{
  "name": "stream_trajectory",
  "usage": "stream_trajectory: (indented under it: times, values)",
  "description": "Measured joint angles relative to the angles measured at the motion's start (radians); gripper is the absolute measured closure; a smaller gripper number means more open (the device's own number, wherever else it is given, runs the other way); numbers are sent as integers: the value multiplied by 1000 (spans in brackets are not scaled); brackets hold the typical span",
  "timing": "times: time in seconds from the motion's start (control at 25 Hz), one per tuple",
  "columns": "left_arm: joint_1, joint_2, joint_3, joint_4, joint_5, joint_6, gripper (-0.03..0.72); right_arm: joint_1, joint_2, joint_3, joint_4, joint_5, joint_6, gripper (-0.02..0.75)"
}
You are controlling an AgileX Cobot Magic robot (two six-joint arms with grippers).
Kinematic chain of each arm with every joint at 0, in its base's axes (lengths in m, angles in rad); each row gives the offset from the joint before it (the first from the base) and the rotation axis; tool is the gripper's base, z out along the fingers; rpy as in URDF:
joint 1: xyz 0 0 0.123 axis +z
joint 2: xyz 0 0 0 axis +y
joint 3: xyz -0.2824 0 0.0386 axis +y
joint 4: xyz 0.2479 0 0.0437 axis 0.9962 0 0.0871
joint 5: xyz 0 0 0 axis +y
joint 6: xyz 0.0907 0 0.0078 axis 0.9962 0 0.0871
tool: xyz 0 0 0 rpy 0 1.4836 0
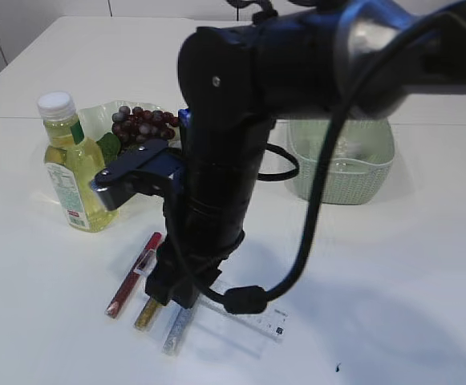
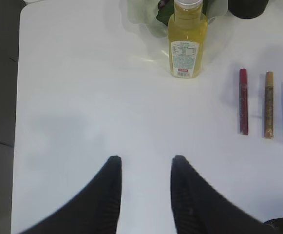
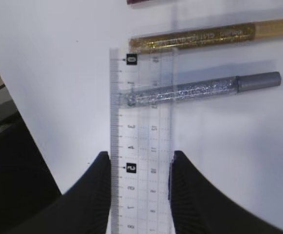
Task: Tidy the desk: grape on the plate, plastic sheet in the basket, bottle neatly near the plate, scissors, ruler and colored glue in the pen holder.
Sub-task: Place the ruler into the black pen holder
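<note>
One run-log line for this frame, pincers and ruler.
right pincer: straddling clear ruler | left pincer: open, empty | ruler: overlaps silver glitter glue

The ruler (image 3: 141,146) is clear plastic, smooth and faintly glossy, its printed marks showing over the matt white table (image 3: 58,73). Under it lies a silver glue tube (image 3: 199,89), packed with glitter, its cap a dull grey; the gold glue tube (image 3: 195,37) sparkles the same way. The bottle (image 2: 187,41) is see-through plastic with a paper-looking label. The basket (image 1: 341,164) is woven-patterned pale green plastic, matt.
</note>
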Motion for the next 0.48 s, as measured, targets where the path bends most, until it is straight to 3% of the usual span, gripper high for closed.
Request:
stream_trajectory:
  times: [0.24, 0.48]
  values:
    - [0, 0, 0, 0, 0, 0, 435, 0, -158, 273, 64, -335, -124, 449]
    - [0, 0, 0, 0, 0, 0, 435, -13, -204, 322, 83, -566, -144, 449]
